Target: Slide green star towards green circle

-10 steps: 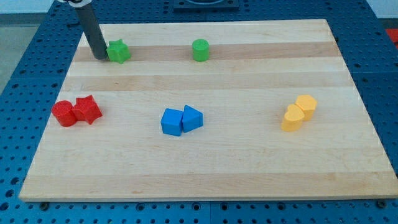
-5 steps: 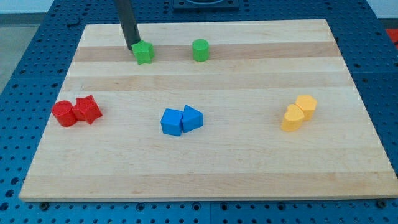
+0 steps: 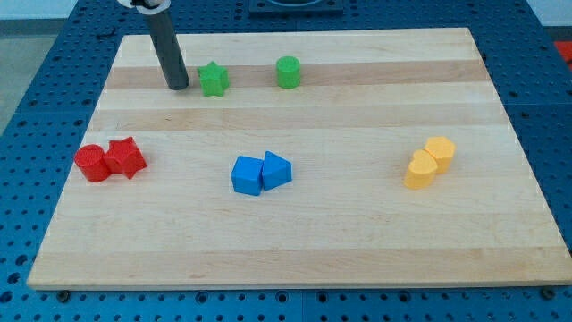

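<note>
At the view's far left, a red circle [image 3: 90, 163] touches a red star [image 3: 126, 157]; where they meet, the outlines merge and the star's points are hard to separate. Above them, near the top-left corner of the surface [image 3: 357, 233], stands the dark rod, its upper end cut off by the top edge of the view. My tip [image 3: 178, 87] rests on the wood just left of the green star [image 3: 213, 79], with a narrow gap between them. There is no claw on this arm, so nothing can be said about it being spread or pressed. The green star sits in the top band of the surface, left of the green circle [image 3: 288, 72] and apart from it. Lower, near the middle, a blue cube [image 3: 247, 175] touches a blue wedge-like block [image 3: 276, 170] whose exact shape is unclear. At the right, two yellow blocks [image 3: 429, 162] press together; their shapes are hard to make out.
</note>
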Available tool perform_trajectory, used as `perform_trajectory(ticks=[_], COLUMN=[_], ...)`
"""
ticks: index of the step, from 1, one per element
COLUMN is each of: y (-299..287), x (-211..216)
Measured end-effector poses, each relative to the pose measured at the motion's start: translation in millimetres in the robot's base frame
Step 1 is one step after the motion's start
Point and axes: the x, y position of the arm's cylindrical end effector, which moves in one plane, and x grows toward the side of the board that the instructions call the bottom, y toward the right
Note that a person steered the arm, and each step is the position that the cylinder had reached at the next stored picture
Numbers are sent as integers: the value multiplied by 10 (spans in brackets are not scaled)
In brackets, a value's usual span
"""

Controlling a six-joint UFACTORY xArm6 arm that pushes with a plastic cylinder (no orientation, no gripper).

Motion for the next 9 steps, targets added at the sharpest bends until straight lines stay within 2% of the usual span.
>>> perform_trajectory(ticks=[4,7,8,9], y=[622,1329,1363,1063], x=[68,-94,-94,-61])
